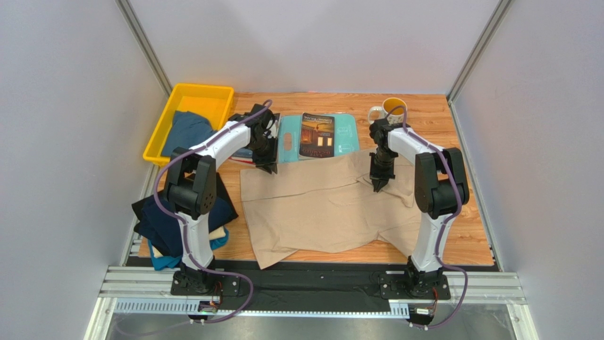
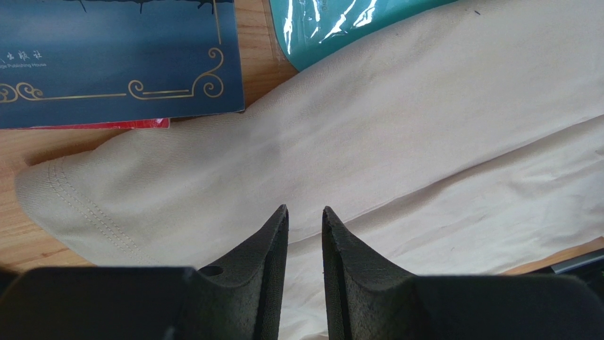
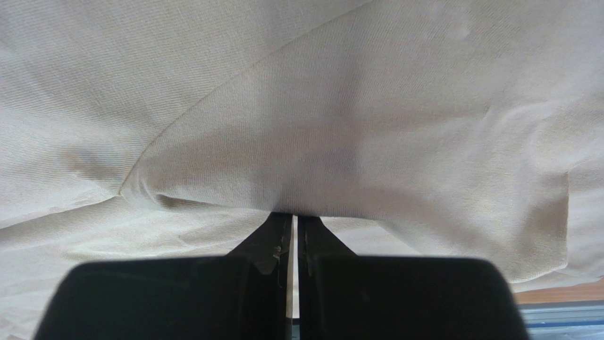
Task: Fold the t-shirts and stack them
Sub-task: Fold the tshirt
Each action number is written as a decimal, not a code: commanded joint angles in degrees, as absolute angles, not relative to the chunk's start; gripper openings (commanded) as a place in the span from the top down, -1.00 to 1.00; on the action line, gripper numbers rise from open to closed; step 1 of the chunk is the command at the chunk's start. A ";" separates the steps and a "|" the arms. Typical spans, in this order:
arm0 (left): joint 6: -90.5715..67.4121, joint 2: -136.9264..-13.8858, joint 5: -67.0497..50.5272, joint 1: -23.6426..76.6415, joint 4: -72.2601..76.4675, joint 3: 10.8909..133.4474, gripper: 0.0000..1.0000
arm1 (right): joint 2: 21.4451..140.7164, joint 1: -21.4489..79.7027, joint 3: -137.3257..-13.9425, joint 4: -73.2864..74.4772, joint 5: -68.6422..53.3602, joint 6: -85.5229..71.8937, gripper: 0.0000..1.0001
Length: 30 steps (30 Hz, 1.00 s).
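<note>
A large beige t-shirt (image 1: pixel 333 205) lies spread out in the middle of the table. My left gripper (image 1: pixel 268 164) hangs over its far left corner; in the left wrist view (image 2: pixel 305 210) the jaws stand a narrow gap apart with nothing between them, and the shirt's hemmed edge (image 2: pixel 71 205) lies below. My right gripper (image 1: pixel 376 185) is on the shirt's far right part, shut on a raised fold of the beige cloth (image 3: pixel 319 127) that hides its tips (image 3: pixel 294 214). A dark navy shirt (image 1: pixel 177 212) lies over a teal one (image 1: pixel 164 261) at the near left. A dusty blue shirt (image 1: pixel 186 131) sits in a yellow bin.
The yellow bin (image 1: pixel 205 92) stands at the far left. A light-teal board (image 1: pixel 347 134) with a dark book (image 1: pixel 317 134) on it lies behind the shirt. A mug (image 1: pixel 388 110) stands at the far right. A blue book (image 2: pixel 113 57) lies by the shirt's corner.
</note>
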<state>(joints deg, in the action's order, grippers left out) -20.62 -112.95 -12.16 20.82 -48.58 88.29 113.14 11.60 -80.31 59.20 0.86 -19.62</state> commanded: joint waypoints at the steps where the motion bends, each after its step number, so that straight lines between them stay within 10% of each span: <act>1: -19.95 -113.38 -13.27 20.21 -48.34 90.53 0.38 | 109.34 11.87 -80.95 60.47 0.97 -19.42 1.00; 30: -20.13 -110.04 -12.66 14.77 -48.25 89.03 0.39 | 97.29 15.64 -73.04 74.62 -7.29 -20.21 1.00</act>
